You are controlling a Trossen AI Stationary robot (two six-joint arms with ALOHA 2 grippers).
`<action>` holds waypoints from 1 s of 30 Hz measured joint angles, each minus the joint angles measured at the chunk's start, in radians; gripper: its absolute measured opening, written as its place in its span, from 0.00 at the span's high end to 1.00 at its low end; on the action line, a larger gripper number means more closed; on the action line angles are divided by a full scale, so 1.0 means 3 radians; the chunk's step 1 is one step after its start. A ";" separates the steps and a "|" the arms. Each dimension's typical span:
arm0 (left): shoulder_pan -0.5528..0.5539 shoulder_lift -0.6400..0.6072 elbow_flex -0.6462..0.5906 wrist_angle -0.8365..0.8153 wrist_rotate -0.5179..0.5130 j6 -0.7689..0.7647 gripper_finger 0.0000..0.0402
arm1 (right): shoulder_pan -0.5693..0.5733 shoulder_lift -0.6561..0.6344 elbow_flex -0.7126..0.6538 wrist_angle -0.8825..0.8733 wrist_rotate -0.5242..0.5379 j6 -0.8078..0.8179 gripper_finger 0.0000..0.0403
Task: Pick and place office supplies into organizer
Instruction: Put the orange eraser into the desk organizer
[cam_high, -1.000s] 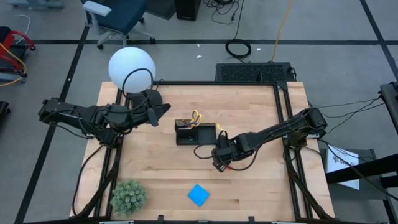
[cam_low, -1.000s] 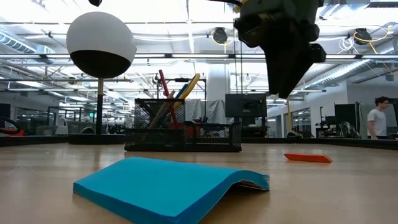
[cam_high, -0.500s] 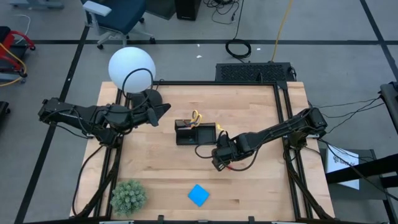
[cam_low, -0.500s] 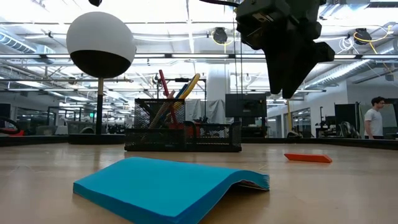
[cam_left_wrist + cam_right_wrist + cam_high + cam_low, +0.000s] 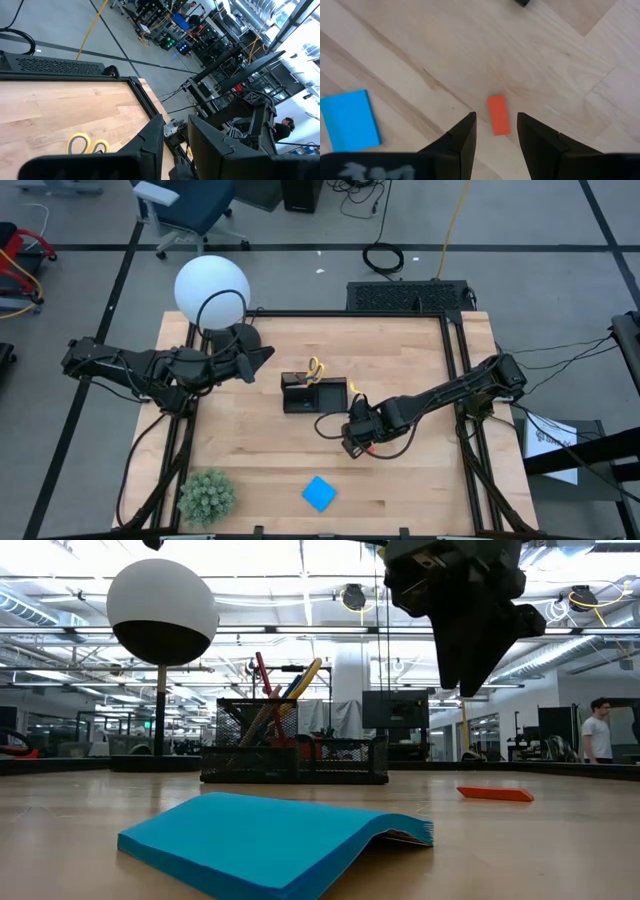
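Note:
The orange-red eraser (image 5: 498, 115) lies flat on the wood, just ahead of my right gripper (image 5: 495, 134). That gripper is open and hovers above it (image 5: 467, 680), and the eraser (image 5: 495, 794) sits low to its right in the low view. The blue note pad (image 5: 320, 493) lies near the table's near edge. The black organizer (image 5: 313, 393) stands mid-table holding yellow-handled scissors (image 5: 87, 145) and pens (image 5: 275, 700). My left gripper (image 5: 262, 355) waits open, left of the organizer beside the lamp base.
A white globe lamp (image 5: 211, 290) stands at the far left corner, and its black base is beside my left gripper. A green spiky plant (image 5: 207, 495) sits at the near left corner. Bare wood lies between the organizer and the note pad. A person (image 5: 598, 728) stands far off in the room.
My right gripper has drifted a little toward the eraser while staying above the table, and it has tipped slightly. The eraser, note pad and organizer have kept their places.

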 joint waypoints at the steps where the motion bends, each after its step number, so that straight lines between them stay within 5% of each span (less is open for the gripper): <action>1: 0.0000 0.0000 0.0000 0.0000 0.0000 0.0000 0.80 | 0.0008 0.0001 0.0000 -0.0002 0.0000 -0.0003 0.68; 13: 0.0001 0.0000 -0.0001 0.0000 0.0000 0.0000 0.80 | 0.0065 0.0263 -0.0005 -0.0027 -0.0337 -0.0232 0.68; 30: 0.0000 0.0000 0.0000 0.0000 0.0000 0.0000 0.80 | 0.0108 0.0238 -0.0004 0.0021 -0.0161 -0.0237 0.68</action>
